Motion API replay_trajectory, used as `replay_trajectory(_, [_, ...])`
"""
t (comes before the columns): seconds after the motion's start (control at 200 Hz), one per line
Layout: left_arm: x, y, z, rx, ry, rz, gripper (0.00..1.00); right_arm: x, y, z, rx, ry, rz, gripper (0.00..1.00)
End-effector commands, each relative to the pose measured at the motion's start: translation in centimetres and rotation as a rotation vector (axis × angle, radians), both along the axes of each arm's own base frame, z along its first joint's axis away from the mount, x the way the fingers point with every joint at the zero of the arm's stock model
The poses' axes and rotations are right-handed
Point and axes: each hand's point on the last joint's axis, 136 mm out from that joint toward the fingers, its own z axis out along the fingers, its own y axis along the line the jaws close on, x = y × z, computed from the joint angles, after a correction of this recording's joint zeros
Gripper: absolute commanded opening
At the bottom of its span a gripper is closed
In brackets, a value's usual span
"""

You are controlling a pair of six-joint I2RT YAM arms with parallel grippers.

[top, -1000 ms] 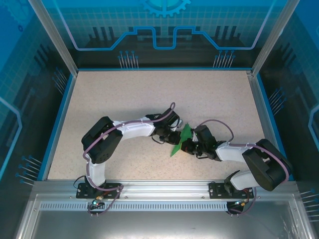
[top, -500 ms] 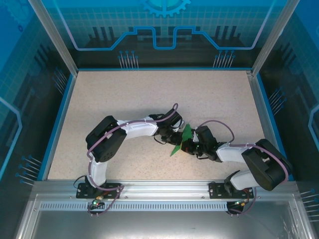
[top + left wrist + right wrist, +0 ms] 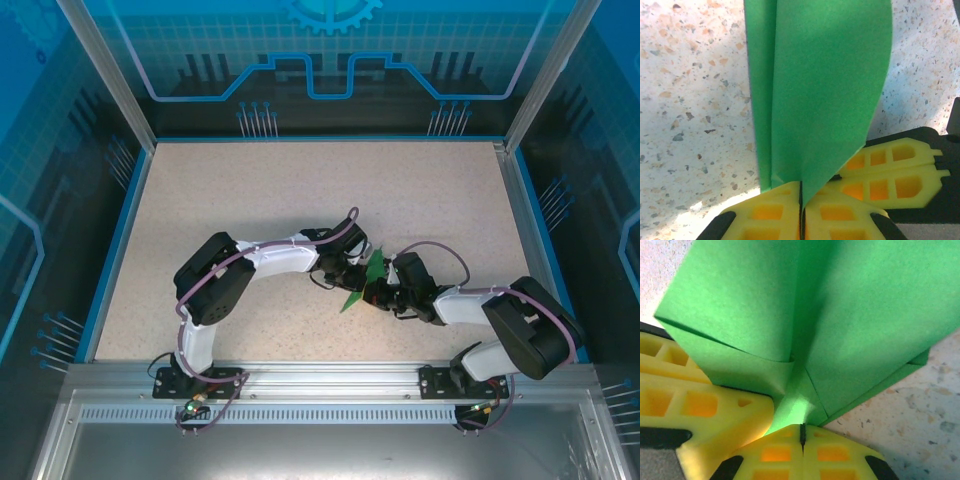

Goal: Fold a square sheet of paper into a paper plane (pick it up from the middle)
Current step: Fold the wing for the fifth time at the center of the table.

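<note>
Left jaws: all but closed. The yellow fingers [image 3: 767, 217] at the bottom of the left wrist view meet with just a thin dark slit between them, and they nip the near edge of the paper [image 3: 825, 90].
Right jaws: pressed fully together. The fingers [image 3: 790, 455] sit at the bottom of the right wrist view, and a folded corner of the paper runs down into their seam.
Both pairs: they meet at an angle on the same end of the paper and almost touch. The right fingers show at the lower right of the left wrist view, and the left fingers at the lower left of the right wrist view.
Paper: bright green, plain and partly folded. A straight crease runs up its left side in the left wrist view, and a curved flap bulges to the right.
Paper, from above: just below the middle of the frame, caught between the two wrists that face each other. It slants from upper right to a point at the lower left.
Contact with tabletop [image 3: 250, 200]: I cannot tell whether that lower point rests on the speckled beige surface or hangs just above it.
</note>
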Motion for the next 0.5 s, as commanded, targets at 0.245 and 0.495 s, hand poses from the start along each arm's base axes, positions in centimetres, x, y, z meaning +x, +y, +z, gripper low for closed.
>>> replay_trajectory(0.245, [0.5, 0.8, -1.2, 0.090, -0.044, -0.022, 0.10, 0.8, -0.1, -0.5, -0.015, -0.036, -0.018, 0.00])
replay_trajectory(0.495, [0.8, 1.4, -1.0, 0.129, -0.086, -0.018, 0.10, 0.8, -0.2, -0.4, -0.016, -0.039, -0.019, 0.00])
